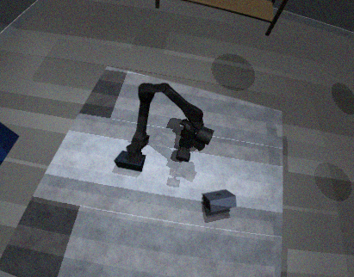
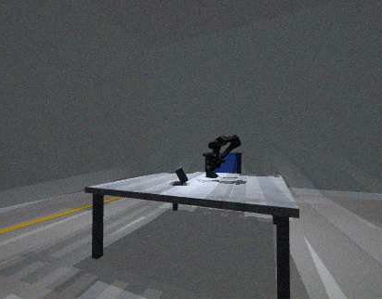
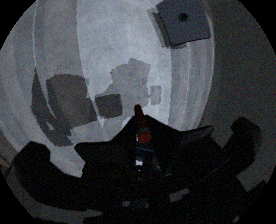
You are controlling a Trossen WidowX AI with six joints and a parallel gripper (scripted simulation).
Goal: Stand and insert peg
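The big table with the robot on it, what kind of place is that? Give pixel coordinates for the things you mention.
Maybe a workshop or robot lab: a black jointed robot arm [image 1: 152,88] [image 2: 225,139] on a pale table [image 1: 164,241] [image 2: 191,195], a yellow floor line [image 2: 52,218].

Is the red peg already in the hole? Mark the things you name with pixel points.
No, the red peg [image 3: 144,137] is between the fingers, away from the hole [image 3: 183,17].
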